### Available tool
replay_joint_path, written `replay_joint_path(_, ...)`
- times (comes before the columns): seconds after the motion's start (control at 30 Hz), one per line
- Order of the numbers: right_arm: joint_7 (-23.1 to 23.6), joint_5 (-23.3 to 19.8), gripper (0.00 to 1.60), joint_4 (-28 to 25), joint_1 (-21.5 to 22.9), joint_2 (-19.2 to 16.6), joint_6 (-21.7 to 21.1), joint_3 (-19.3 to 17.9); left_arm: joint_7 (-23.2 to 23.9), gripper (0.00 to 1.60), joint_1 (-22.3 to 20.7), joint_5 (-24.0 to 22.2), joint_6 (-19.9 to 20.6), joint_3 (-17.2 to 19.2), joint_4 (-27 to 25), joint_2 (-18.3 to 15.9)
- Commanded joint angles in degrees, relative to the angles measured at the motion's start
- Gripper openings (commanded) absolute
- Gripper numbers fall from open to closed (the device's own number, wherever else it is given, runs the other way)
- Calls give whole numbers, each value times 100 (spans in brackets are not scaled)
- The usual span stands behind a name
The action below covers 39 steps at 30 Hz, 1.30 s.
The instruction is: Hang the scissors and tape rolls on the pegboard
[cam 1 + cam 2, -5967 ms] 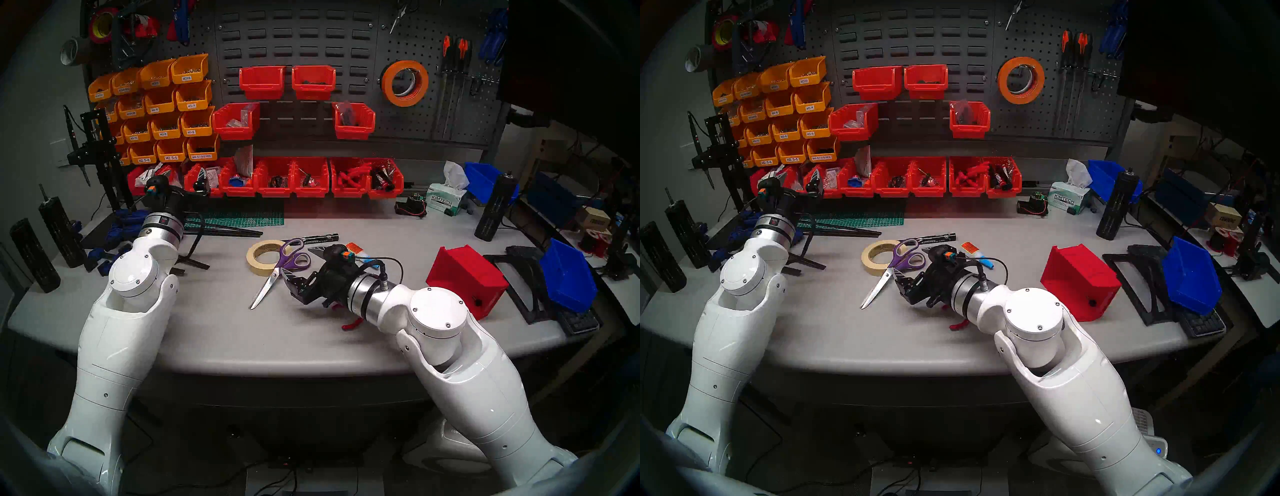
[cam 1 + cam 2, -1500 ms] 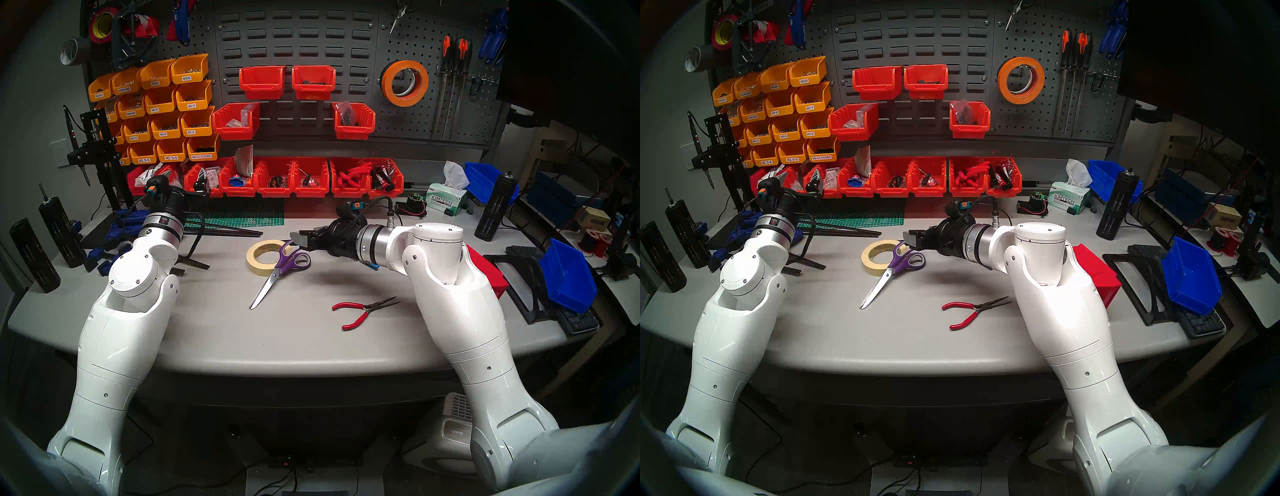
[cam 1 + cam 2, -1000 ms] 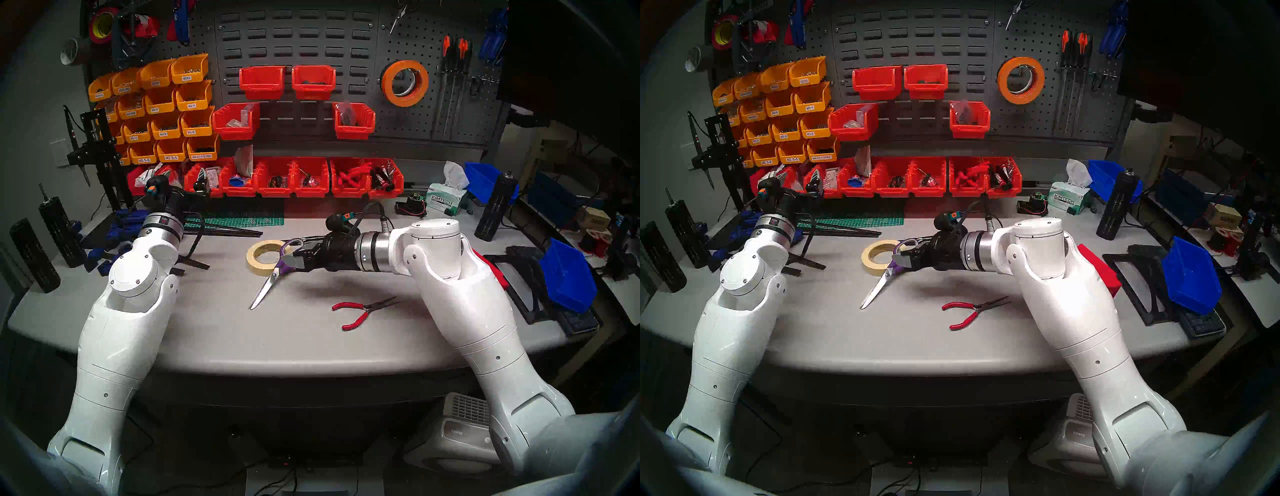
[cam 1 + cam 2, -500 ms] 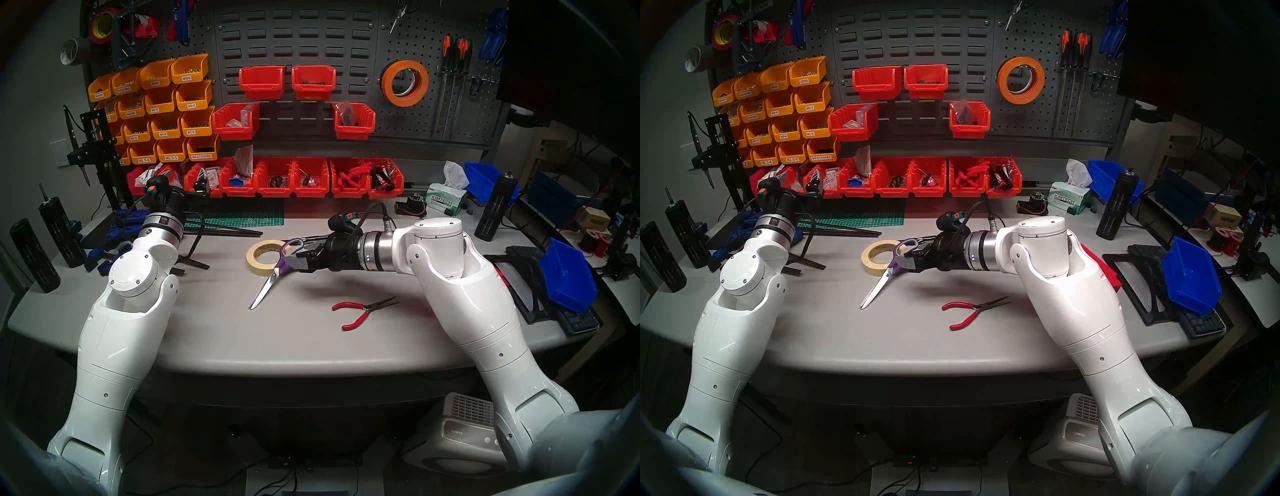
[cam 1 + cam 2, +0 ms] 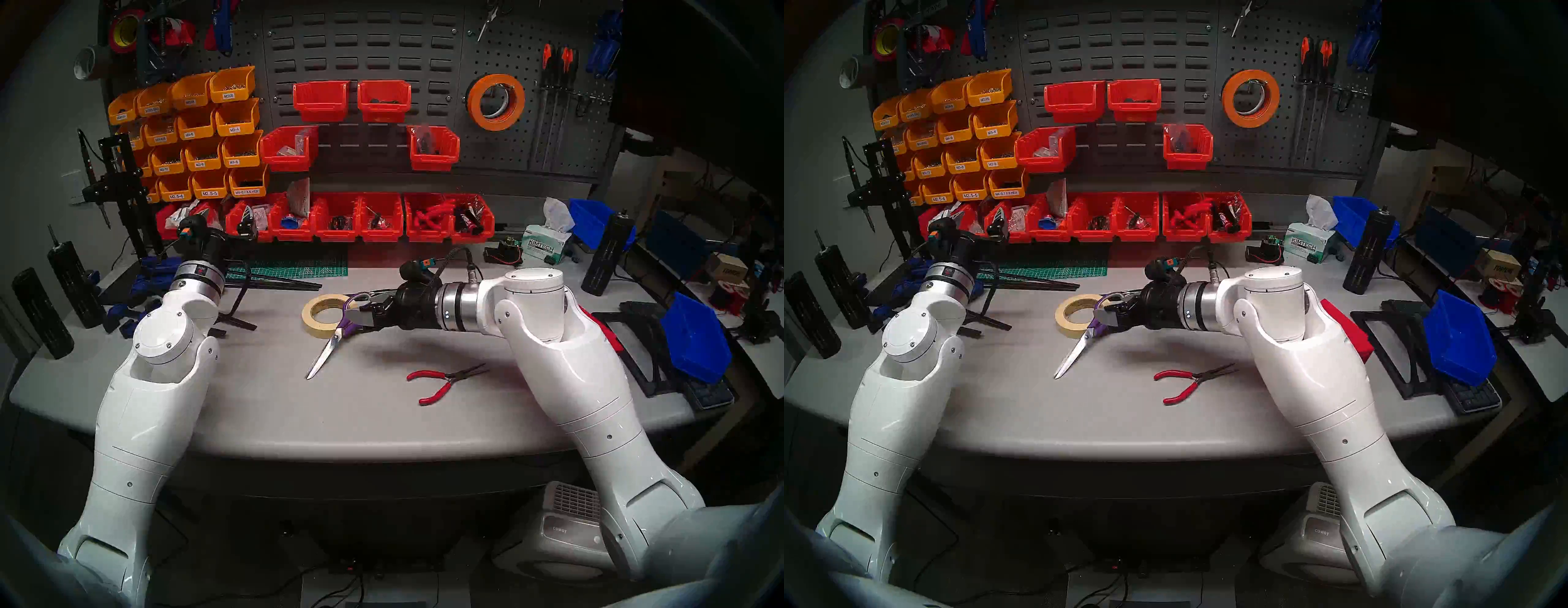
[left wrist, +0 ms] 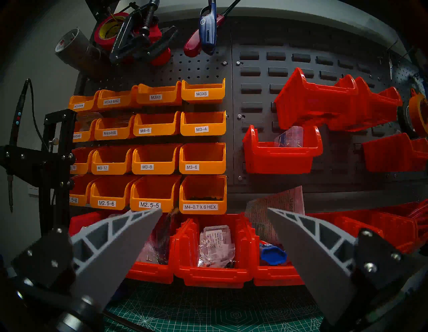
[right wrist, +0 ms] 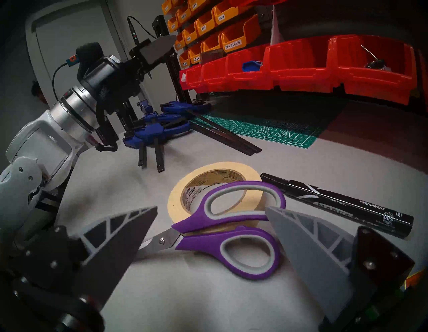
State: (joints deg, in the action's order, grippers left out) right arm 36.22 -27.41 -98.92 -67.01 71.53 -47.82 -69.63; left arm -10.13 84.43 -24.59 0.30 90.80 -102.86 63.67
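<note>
Both purple handles of the scissors (image 7: pixel 222 234) between the wide-open right pincer's (image 7: pixel 209 209) fingers.

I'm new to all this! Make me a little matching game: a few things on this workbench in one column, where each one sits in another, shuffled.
Things:
1. orange tape roll
2. cream tape roll
3. scissors
4. red pliers

Places:
A. handles resting on the cream roll
B. hanging on the pegboard
C. alone near the table's front
D. flat on the table, under purple handles

Pairs: 1-B, 2-D, 3-A, 4-C
</note>
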Motion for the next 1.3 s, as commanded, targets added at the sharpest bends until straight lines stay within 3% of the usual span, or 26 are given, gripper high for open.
replay_joint_path(0.0,-105,-56,160,-55,122,319,146,-27,-13,160,-170,-12,-71,74,-167,-8)
replay_joint_path(0.47,-391,-103,160,28,106,638,164,93,-14,160,-170,-12,-71,75,-167,-7)
replay_joint_path(1.27,-565,-186,160,-354,-110,570,-276,131,-14,160,-170,-12,-71,75,-168,-7)
